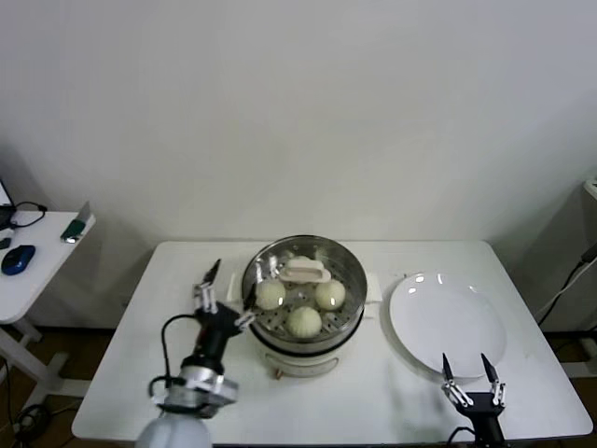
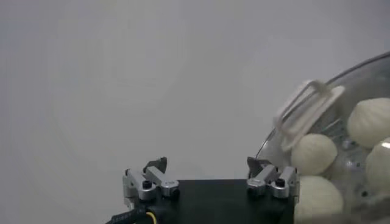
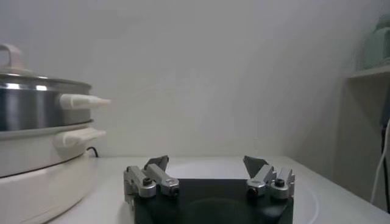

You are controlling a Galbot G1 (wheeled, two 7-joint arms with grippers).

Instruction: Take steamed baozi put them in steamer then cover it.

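Left gripper is standing wide and holding nothing, just beside the steamer at its nine o'clock rim. I am reading the cover as already seated on the steamer at table centre, its bar handle running nine-to-three; the steamed baozi are lying beneath the glass. From this claw the handle lies toward three o'clock, so the left arm is the nearer one. Right gripper, also spread and empty, is waiting at the white plate, six o'clock edge.

Lab or office; bare white table; side desk's computer mouse.
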